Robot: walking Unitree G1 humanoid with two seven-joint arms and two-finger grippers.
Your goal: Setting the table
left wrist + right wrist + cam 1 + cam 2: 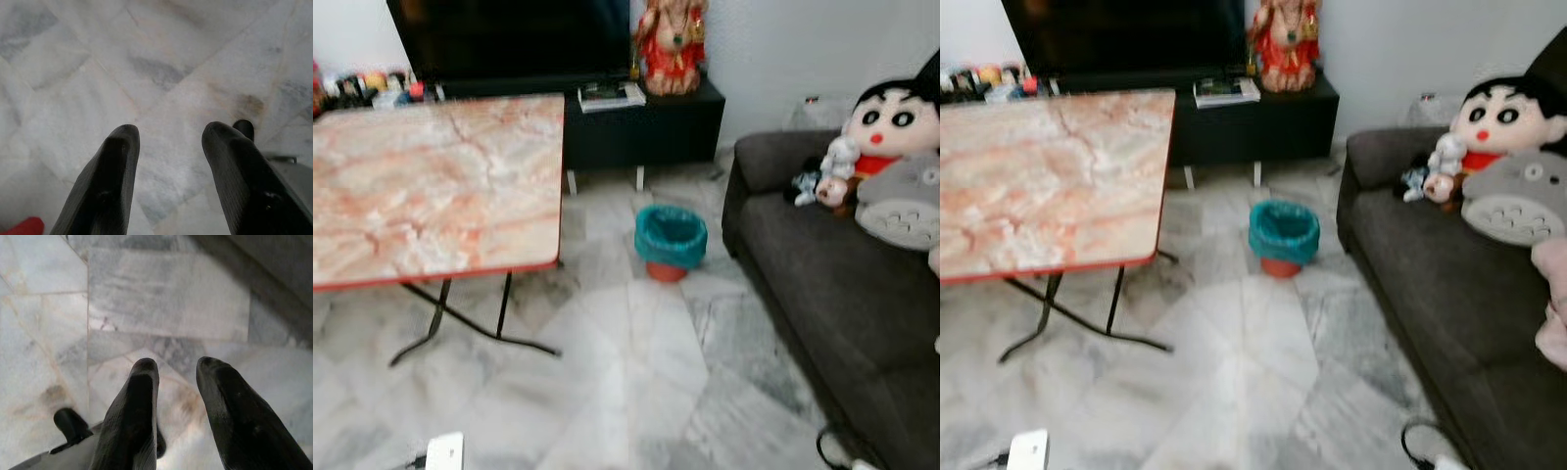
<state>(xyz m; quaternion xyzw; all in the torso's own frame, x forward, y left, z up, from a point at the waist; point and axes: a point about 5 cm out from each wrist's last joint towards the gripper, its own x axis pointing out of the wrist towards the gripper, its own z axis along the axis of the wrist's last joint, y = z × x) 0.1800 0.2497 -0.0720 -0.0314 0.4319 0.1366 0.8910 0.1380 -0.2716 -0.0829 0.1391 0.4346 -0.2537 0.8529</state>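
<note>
A folding table (431,186) with a pink marbled top and red edge stands at my left, its top bare, on thin black crossed legs (445,318). In the left wrist view my left gripper (168,134) hangs open over the marble floor with nothing between its black fingers. My right gripper (178,367) also points down at the floor tiles, open and holding nothing.
A dark grey sofa (832,284) with plush toys (891,157) fills the right. A teal-lined bin (671,240) stands on the floor ahead. Behind are a black TV cabinet (641,122), a television, and a red figurine (671,44). A white plug block (442,452) lies near my feet.
</note>
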